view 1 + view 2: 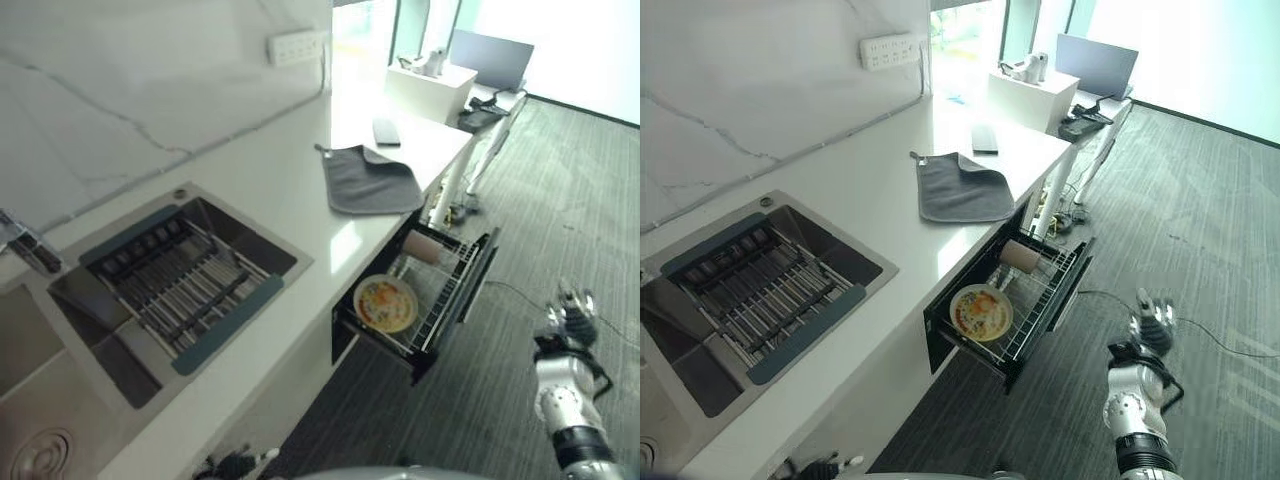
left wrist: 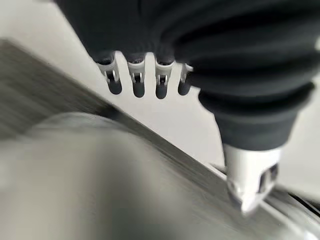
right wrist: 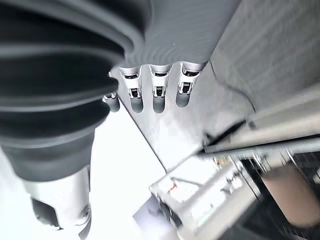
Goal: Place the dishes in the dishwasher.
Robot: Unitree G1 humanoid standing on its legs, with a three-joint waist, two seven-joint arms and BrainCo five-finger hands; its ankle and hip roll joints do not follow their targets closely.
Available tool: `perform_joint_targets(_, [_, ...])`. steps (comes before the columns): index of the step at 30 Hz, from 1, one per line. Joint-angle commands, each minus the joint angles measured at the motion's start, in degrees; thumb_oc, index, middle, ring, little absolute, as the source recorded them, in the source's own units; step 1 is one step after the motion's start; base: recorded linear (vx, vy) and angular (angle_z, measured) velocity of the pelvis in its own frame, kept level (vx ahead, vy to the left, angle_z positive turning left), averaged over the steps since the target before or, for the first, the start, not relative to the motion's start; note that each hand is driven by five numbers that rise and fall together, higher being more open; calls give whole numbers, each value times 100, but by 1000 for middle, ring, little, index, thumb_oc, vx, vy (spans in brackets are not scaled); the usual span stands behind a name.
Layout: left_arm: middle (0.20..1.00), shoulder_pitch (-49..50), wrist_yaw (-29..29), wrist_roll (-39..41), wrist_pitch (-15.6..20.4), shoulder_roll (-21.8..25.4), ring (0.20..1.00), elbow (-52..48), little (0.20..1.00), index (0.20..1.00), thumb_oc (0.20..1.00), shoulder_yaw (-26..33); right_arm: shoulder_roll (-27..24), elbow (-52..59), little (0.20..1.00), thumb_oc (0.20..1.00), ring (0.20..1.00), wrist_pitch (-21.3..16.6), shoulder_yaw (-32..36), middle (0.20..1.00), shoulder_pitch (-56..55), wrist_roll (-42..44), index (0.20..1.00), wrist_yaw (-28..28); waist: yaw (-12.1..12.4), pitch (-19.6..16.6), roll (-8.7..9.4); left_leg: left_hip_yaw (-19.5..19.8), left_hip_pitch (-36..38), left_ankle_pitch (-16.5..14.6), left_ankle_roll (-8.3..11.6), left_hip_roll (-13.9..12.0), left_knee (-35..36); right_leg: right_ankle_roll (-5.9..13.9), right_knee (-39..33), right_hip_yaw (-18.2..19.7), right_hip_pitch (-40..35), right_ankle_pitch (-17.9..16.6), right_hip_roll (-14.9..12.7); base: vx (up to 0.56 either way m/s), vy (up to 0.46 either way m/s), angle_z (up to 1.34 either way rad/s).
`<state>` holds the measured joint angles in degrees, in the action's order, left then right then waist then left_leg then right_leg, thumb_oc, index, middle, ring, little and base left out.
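Observation:
The dishwasher drawer [image 1: 455, 300] stands pulled out below the white counter [image 1: 270, 170]. In its wire rack lies a round plate [image 1: 385, 303] with a yellow pattern, and behind it a beige cup [image 1: 423, 248] on its side. My right hand [image 1: 567, 318] hangs open over the floor, to the right of the drawer and apart from it, holding nothing. In the right wrist view its fingers [image 3: 157, 97] are straight, with the cup [image 3: 287, 192] showing past them. My left hand [image 2: 137, 85] is open and empty, close to a blurred grey surface.
A steel sink [image 1: 265, 250] with a drain rack [image 1: 175, 285] is set in the counter at the left. A grey cloth [image 1: 370, 182] and a dark flat object [image 1: 386, 131] lie on the counter's far end. Striped grey floor [image 1: 560, 190] spreads to the right.

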<state>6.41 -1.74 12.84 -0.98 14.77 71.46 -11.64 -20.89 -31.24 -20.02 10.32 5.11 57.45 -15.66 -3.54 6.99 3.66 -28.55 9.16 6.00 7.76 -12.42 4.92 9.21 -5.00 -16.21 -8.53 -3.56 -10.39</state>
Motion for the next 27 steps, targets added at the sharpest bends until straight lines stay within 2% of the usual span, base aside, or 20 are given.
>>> perform_joint_targets(1, [1000,-26,97,232,-184,-113,1000,307,1000,1000,1000,-76,-425,202,1000,1000,1000,-848,590,1000,381,-2,1000,-235,328,241,-78,245,57,-514,28,-237,-592,-203,518,-381,110,353,-4,50,-22,14])
perform_joint_targets(4, [1000,71,76,210,-169,-109,1000,349,1000,1000,1000,66,-637,3,1000,1000,1000,-1018,878,1000,316,-221,1000,-462,345,271,-76,285,25,-525,50,-262,-652,-220,532,-391,113,370,16,49,-11,11])
perform_joint_targets(6, [1000,128,44,234,-145,-100,1000,369,1000,1000,1000,127,-803,-293,1000,1000,1000,-1040,1066,1000,238,-318,1000,-677,334,274,-73,290,9,-543,60,-276,-699,-229,555,-383,119,391,23,70,-10,12])
perform_joint_targets(8, [1000,115,41,211,-165,-92,1000,373,1000,1000,1000,152,-877,-588,1000,1000,1000,-1007,1182,1000,158,-135,1000,-655,320,269,-73,304,-15,-568,63,-280,-748,-247,607,-369,140,429,39,65,-12,7])
perform_joint_targets(12, [1000,55,53,232,-179,-60,1000,342,1000,1000,1000,112,-836,-1213,1000,1000,1000,-793,1268,1000,47,460,1000,-243,311,315,-89,375,-99,-669,31,-267,-978,-324,825,-327,200,558,78,71,-41,-2])
perform_joint_targets(15, [1000,-58,108,358,-355,7,1000,258,1000,1000,1000,34,-720,-1697,1000,1000,1000,-597,1181,1000,83,1046,1000,157,342,423,-106,519,-312,-912,-51,-218,-1519,-433,1192,-275,338,743,109,69,-97,-8])
perform_joint_targets(18, [1000,-113,115,470,-494,41,1000,178,1000,1000,1000,-46,-646,-1860,1000,1000,1000,-530,1065,1000,231,1317,1000,284,386,559,-148,667,-611,-1050,-75,-223,-1987,-507,1487,-226,544,872,113,-18,-80,-2])
perform_joint_targets(19, [1000,-166,95,527,-564,61,1000,139,1000,1000,1000,-124,-607,-1963,1000,1000,1000,-504,968,1000,384,1564,1000,360,429,702,-200,787,-816,-1024,-54,-235,-2189,-556,1634,-182,695,937,134,-214,-96,6])
perform_joint_targets(20, [1000,-226,73,559,-570,76,1000,123,1000,1000,1000,-167,-598,-2085,1000,1000,1000,-445,908,1000,548,1742,1000,477,467,850,-241,818,-1021,-866,-92,-248,-2272,-630,1702,-230,863,869,130,-269,-103,8])
perform_joint_targets(24, [1000,-310,76,622,-523,64,1000,108,1000,1000,1000,-238,-581,-2348,1000,1000,1000,-262,741,1000,913,2043,1000,834,554,1138,-365,1051,-1258,-765,-97,-194,-2322,-663,1806,-195,1088,893,142,-138,-55,6])
perform_joint_targets(27, [1000,-319,91,635,-460,44,1000,89,1000,1000,1000,-253,-544,-2503,1000,1000,1000,-90,547,1000,1212,2224,1000,1329,637,1342,-484,1207,-1445,-676,-112,-133,-2368,-707,2016,-212,1341,962,108,-72,-43,6])
